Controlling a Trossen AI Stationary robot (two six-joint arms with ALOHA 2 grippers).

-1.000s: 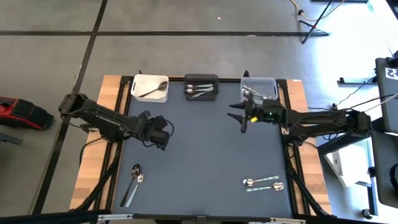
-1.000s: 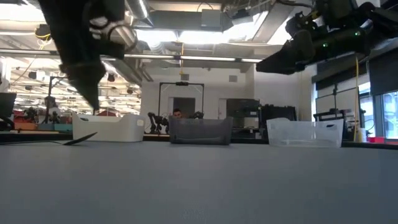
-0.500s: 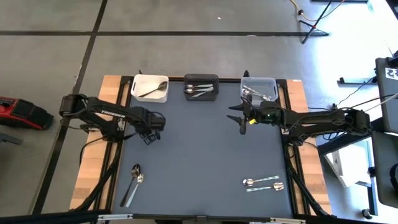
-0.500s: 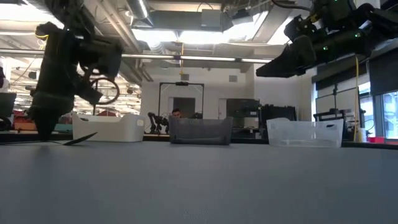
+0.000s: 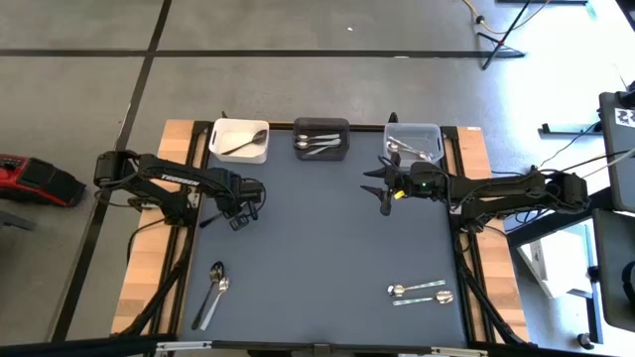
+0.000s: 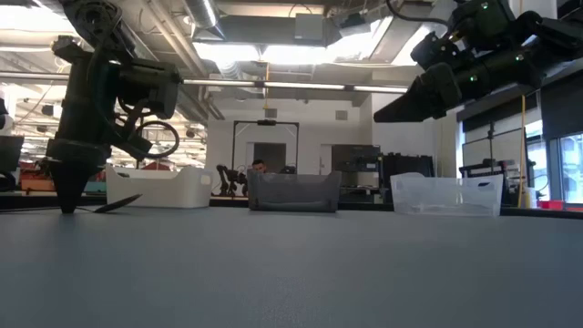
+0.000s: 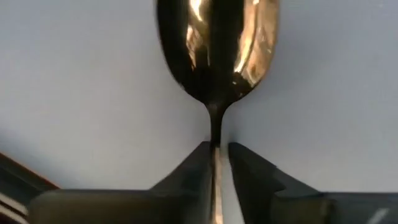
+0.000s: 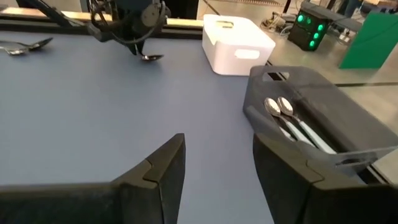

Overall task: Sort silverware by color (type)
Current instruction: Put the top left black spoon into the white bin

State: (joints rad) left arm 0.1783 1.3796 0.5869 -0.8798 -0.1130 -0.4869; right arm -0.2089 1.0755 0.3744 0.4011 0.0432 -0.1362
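Silverware near edge: two spoons lie side by side at the bench's front left, and two silver spoons lie side by side at the front right.
Dark spoon: a dark spoon lies on the bench at left of middle, its bowl pointing away from the left gripper's camera and its thin handle running back between the fingers.
Left gripper: left gripper points down at the bench over that spoon; its fingers are nearly closed, closing around the spoon's handle.
Right gripper: right gripper hangs above the bench right of middle, just in front of the clear bin; its fingers are spread apart and hold nothing.
White bin: white bin at the back left holds one dark spoon.
Black bin: black bin at the back middle holds silver spoons.
Clear bin: clear bin at the back right holds silver spoons.
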